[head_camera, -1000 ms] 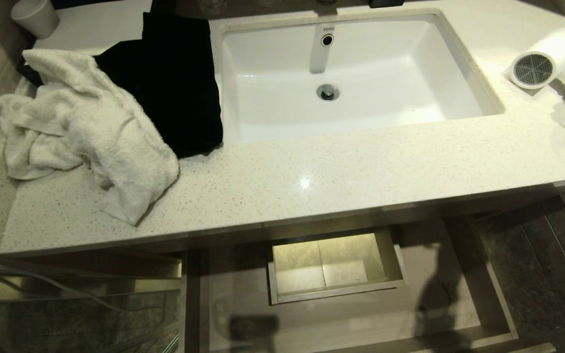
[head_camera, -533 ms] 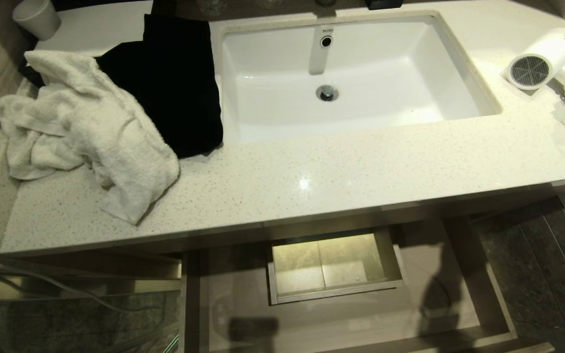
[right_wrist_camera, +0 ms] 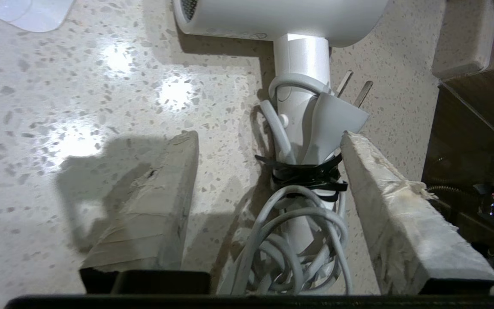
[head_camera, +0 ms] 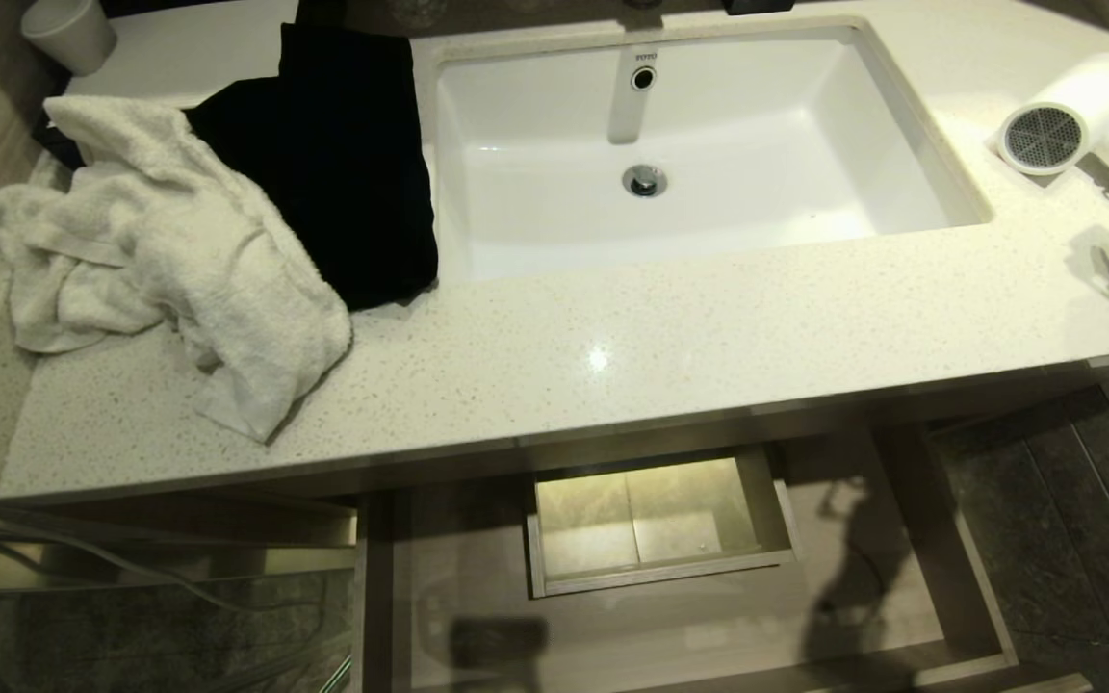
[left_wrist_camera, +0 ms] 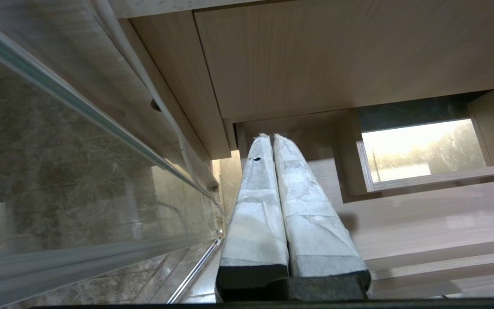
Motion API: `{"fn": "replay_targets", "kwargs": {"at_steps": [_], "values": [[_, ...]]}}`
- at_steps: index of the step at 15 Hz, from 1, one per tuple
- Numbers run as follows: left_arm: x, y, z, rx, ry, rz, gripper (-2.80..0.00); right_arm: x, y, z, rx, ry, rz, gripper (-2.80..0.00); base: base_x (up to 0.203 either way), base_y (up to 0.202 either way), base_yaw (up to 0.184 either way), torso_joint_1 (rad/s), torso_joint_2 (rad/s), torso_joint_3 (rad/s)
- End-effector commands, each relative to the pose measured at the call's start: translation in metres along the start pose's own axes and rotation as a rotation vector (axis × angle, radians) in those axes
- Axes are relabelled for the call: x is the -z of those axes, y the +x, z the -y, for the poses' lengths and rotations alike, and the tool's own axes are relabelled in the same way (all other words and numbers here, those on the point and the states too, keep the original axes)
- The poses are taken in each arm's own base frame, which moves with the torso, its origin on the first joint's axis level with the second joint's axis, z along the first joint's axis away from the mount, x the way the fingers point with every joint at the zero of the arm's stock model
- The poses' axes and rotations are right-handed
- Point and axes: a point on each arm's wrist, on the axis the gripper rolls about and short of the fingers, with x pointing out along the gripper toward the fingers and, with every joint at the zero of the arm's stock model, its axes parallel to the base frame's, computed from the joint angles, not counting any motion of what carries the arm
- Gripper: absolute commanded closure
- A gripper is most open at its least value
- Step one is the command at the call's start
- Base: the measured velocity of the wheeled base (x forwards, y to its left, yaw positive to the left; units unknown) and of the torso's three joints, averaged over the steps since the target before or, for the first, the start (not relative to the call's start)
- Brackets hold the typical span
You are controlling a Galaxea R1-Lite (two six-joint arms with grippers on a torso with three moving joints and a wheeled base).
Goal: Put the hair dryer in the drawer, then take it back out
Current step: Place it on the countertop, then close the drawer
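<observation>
White hair dryer (right_wrist_camera: 300,107) on countertop, ungripped between spread fingers of right end effector (right_wrist_camera: 268,148).

The head view looks steeply down on the countertop (head_camera: 612,356) and open drawer (head_camera: 689,616). The left wrist view sits low, facing that drawer's (left_wrist_camera: 423,223) boxed cutout (shared with the head view). The right wrist view hangs close over the hair dryer (right_wrist_camera: 302,94), seen also at the head view's right edge (head_camera: 1070,115).
</observation>
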Motion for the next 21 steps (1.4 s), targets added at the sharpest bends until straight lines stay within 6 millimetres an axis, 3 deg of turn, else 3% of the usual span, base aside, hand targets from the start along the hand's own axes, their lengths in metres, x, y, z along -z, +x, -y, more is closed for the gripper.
{"fn": "replay_targets", "kwargs": {"at_steps": [1, 2, 4, 7, 11, 21], "values": [[0.0, 0.0, 0.0, 0.0, -0.001, 0.0, 0.0, -0.028, -0.053, -0.016, 0.044, -0.03, 0.058, 0.0, 0.0, 0.0, 0.0, 0.0, 0.0, 0.0], [0.0, 0.0, 0.0, 0.0, -0.001, -0.001, 0.0, -0.035, -0.077, -0.028, 0.059, -0.051, 0.079, 0.0, 0.0, 0.0, 0.0, 0.0, 0.0, 0.0], [0.001, 0.0, 0.0, 0.0, -0.001, -0.003, 0.0, -0.033, -0.108, -0.053, 0.061, -0.106, 0.089, 0.0, 0.0, 0.0, 0.0, 0.0, 0.0, 0.0], [0.0, 0.0, 0.0, 0.0, -0.001, 0.0, 0.0, -0.027, -0.121, -0.07, 0.043, -0.143, 0.075, 0.0, 0.0, 0.0, 0.0, 0.0, 0.0, 0.0], [0.0, 0.0, 0.0, 0.0, -0.001, 0.0, 0.0, 0.015, -0.16, -0.136, -0.093, -0.028, -0.077, 0.0, 0.0, 0.0, 0.0, 0.0, 0.0, 0.0], [0.0, 0.0, 0.0, 0.0, -0.001, -0.001, 0.0, 0.042, -0.165, -0.163, -0.17, 0.045, -0.166, 0.0, 0.0, 0.0, 0.0, -0.261, 0.12, -0.145]]}}
